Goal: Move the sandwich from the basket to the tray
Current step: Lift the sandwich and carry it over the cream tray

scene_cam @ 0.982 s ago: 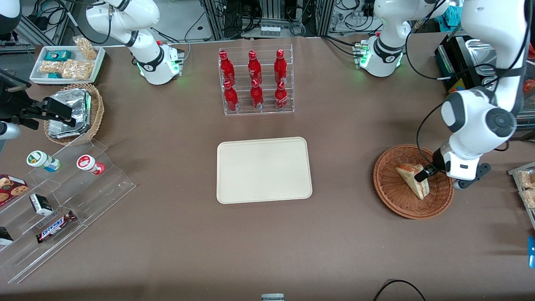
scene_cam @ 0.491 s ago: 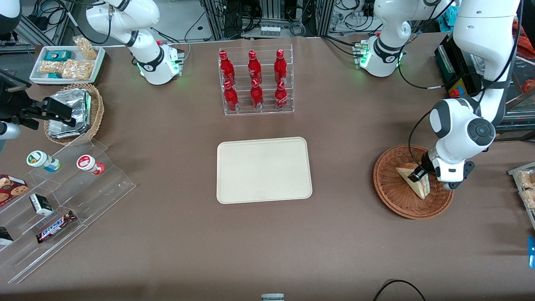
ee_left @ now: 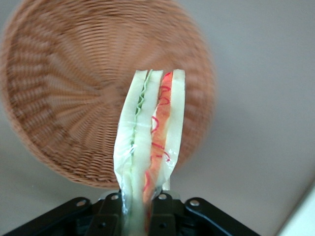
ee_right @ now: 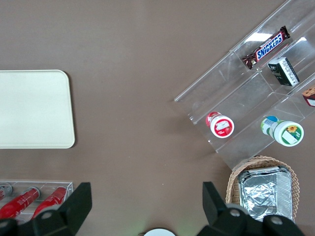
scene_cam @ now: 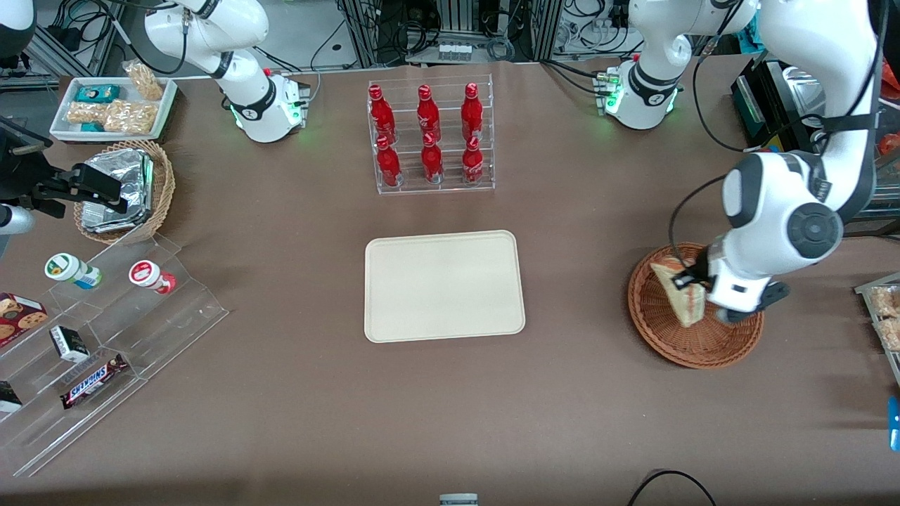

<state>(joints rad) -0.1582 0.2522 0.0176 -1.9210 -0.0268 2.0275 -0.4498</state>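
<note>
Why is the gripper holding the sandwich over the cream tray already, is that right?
Not quite. The gripper does hold the sandwich, but over the basket, not the tray. The left wrist view shows the wicker under the sandwich; the front view shows the tray apart, toward the parked arm's end.

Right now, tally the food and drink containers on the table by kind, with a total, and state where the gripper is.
Red bottles in the clear rack: 6
Wicker baskets, the basket and the foil-packet basket: 2
Trays, the tray and the white snack dish: 2
Sandwiches, the sandwich: 1
Total: 11
The gripper is above the basket, shut on the sandwich.
</note>
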